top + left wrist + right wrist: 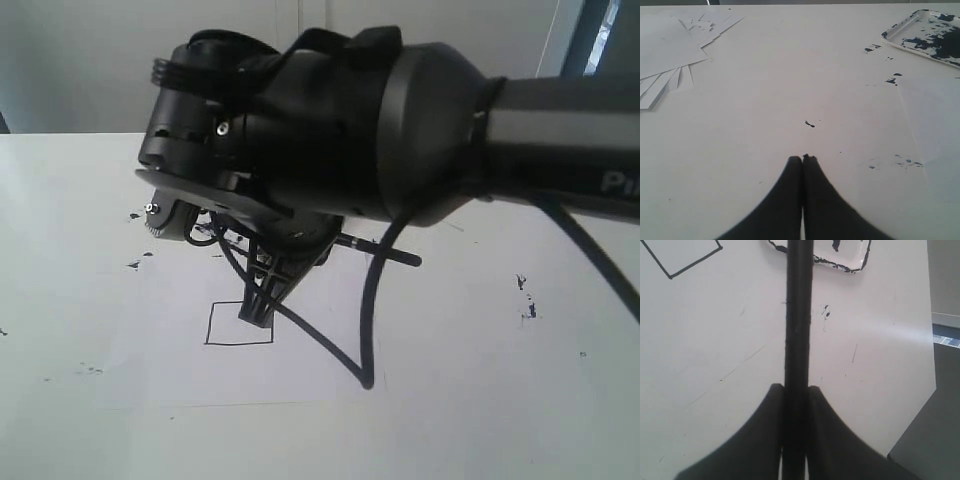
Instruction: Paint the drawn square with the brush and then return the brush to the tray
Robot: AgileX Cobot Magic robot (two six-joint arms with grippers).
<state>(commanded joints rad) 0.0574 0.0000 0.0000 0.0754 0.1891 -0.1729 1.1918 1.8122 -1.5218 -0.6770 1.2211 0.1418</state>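
The right arm (420, 120) fills the upper half of the exterior view. Its right tool (255, 316) points down at the centre of the frame, with the tips over the right edge of the square (238, 322). The square is drawn on paper (150, 360) lying on the table (60, 200), and its inside is blank white. A black cable (368, 330) loops down just right of the square. Paint specks (526, 300) dot the table at the right and at the left.

In the right wrist view the tool's two fingers (755, 440) are clamped on the brush (797, 315), which runs straight out between them. Its far end crosses the rim of the tray (852, 267), and the tip cannot be seen. The square is off to one side of the brush, apart from it.

In the left wrist view the left tool (802, 160) has its fingers pressed together with nothing between them, over bare table. The paint-blotted tray lies well apart from it, and a fan of loose sheets (670, 55) lies off to the other side.
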